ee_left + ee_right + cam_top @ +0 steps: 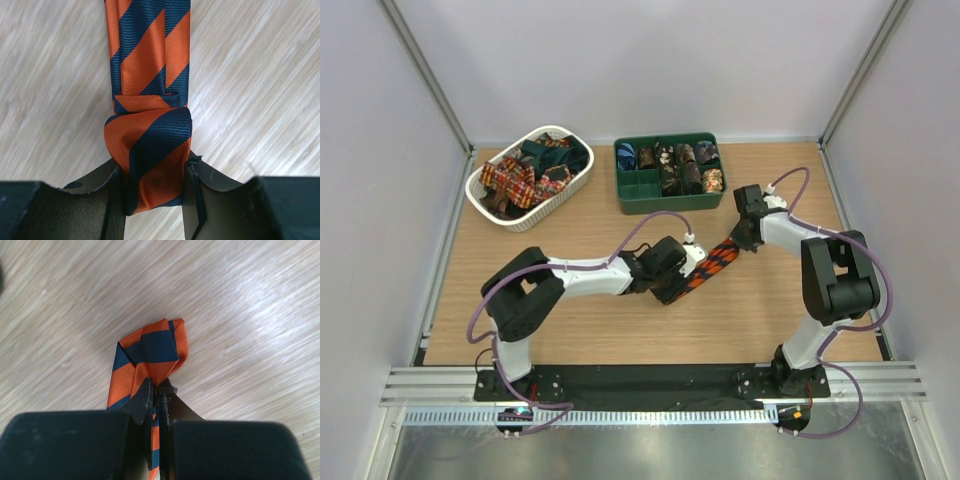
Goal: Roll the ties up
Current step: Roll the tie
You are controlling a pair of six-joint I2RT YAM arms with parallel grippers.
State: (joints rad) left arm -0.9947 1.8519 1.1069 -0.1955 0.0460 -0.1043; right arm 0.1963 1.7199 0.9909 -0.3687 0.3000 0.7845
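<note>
An orange-and-dark-blue striped tie [712,266] lies stretched on the table between my two grippers. My left gripper [686,268] is shut on its rolled end [150,160], a fat fold held between the pads, with the tie running away from it. My right gripper [742,238] is shut on the other end of the tie [152,352], pinching the folded fabric tightly between its fingertips [147,395]. More loose ties [525,175], red plaid and dark green, lie in the white basket.
A white oval basket [552,203] stands at the back left. A green compartment tray [667,198] with several rolled ties [685,165] stands at the back centre. Grey walls enclose the wooden table [620,320].
</note>
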